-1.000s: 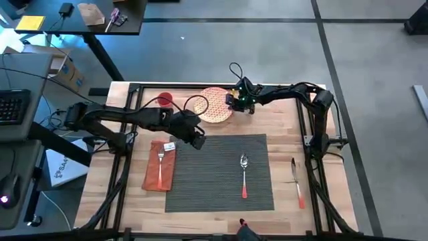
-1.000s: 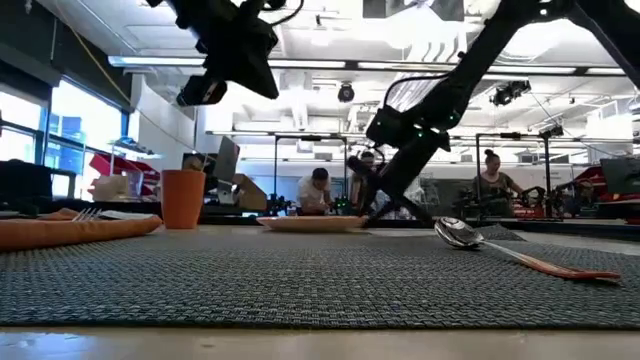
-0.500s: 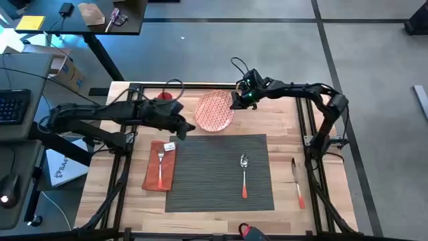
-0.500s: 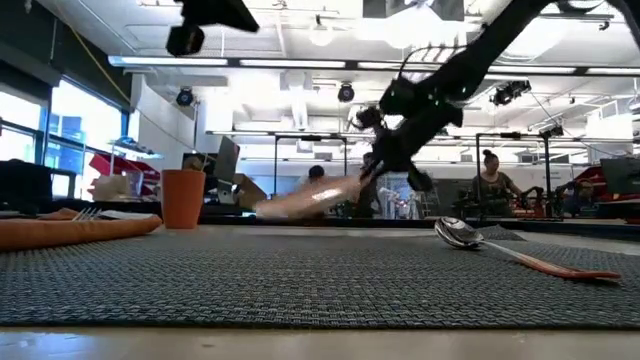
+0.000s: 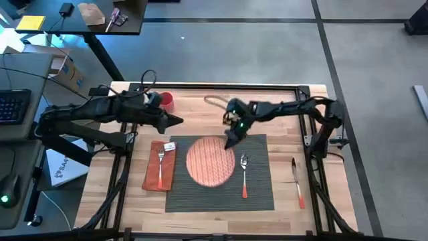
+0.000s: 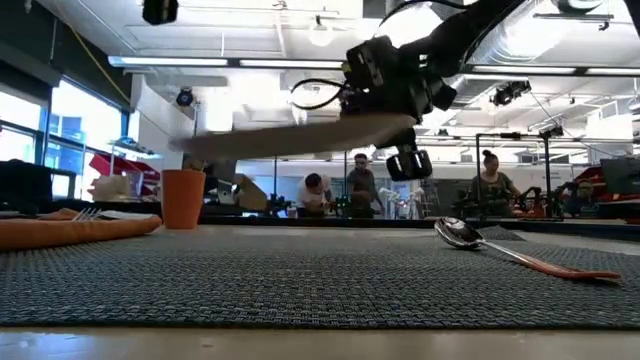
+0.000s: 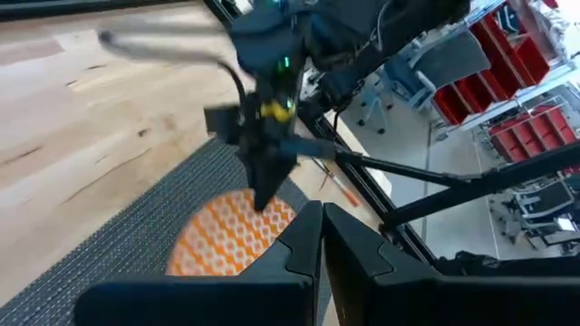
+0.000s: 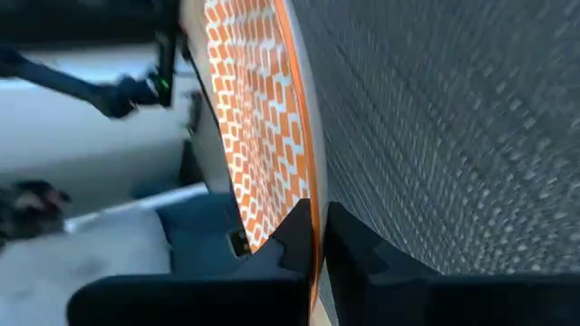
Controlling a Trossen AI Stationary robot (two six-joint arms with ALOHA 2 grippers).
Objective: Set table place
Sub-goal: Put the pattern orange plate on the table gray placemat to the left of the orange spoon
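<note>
We held the orange-patterned plate [image 5: 210,161] by its far-right rim in the right gripper [image 5: 232,138], fingers pinched on the edge, above the dark grey placemat [image 5: 257,150] on the tabletop [image 5: 281,114]. We judged it stiff, light and breakable. The left gripper [image 5: 175,120] waited far-left, fingers nearly together. No writing was readable.

Light wood table [image 5: 281,114] — grey placemat [image 5: 257,194], orange napkin [image 5: 152,175], red cup [image 5: 166,100], knife [image 5: 297,183] lying on it
</note>
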